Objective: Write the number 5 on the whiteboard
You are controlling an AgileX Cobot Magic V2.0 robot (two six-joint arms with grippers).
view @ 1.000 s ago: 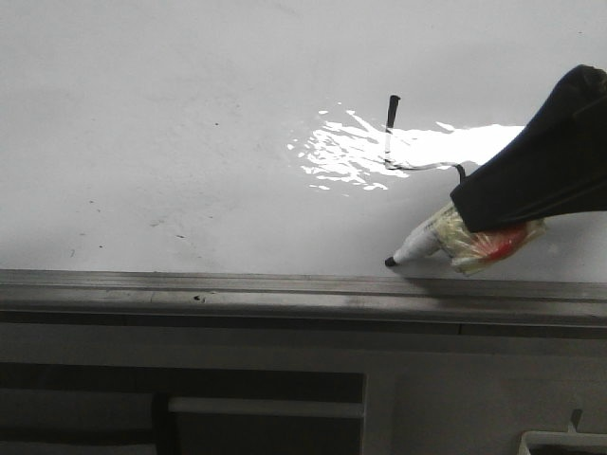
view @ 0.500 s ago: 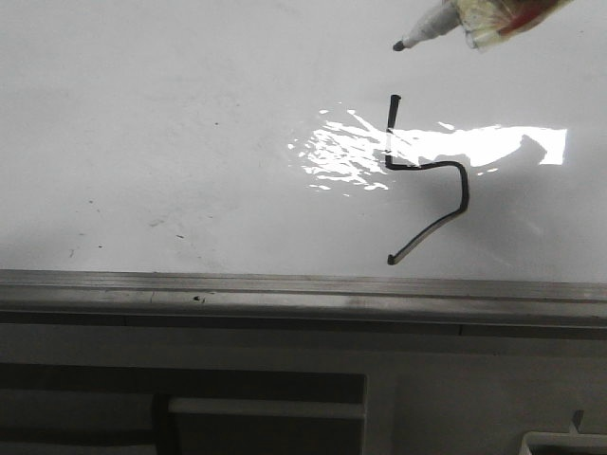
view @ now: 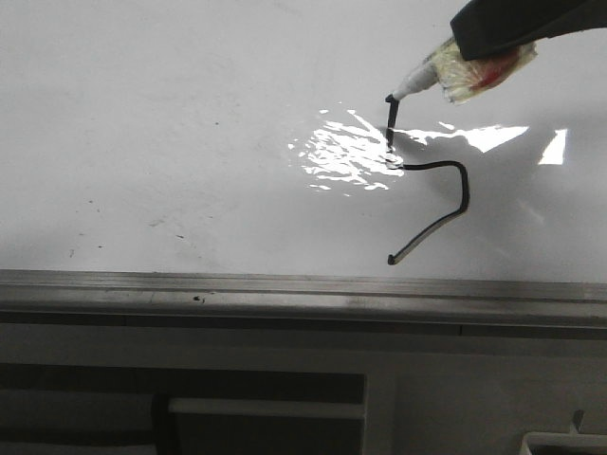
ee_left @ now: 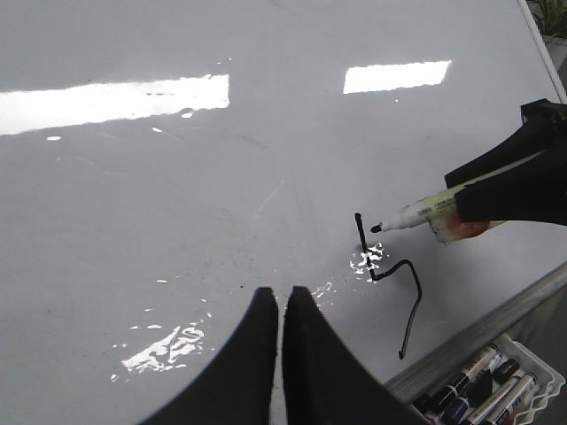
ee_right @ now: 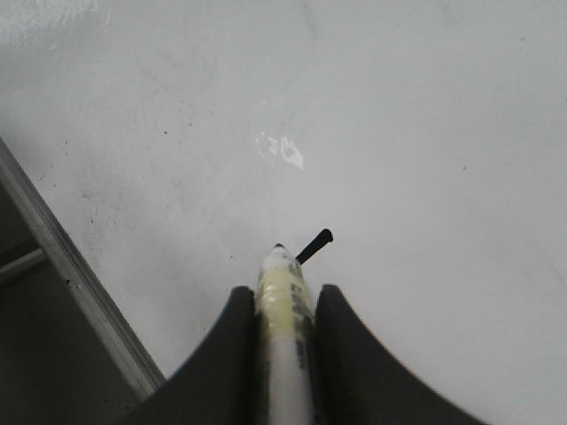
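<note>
The number 5 [view: 432, 194], still without its top bar, sits on the whiteboard [view: 190, 142] near the grey edge rail [view: 285, 289], beside the glare. The right tool [ee_right: 285, 305] is clamped on a marker [view: 417, 83] whose tip hovers just off the board near the top of the upright stroke. The left tool [ee_left: 281, 305] hovers nearby with fingers together, holding nothing. A tray of markers [ee_left: 492, 394] lies beyond the rail.

Right gripper [ee_right: 285, 305] clamped; left gripper [ee_left: 281, 305] closed, empty.
</note>
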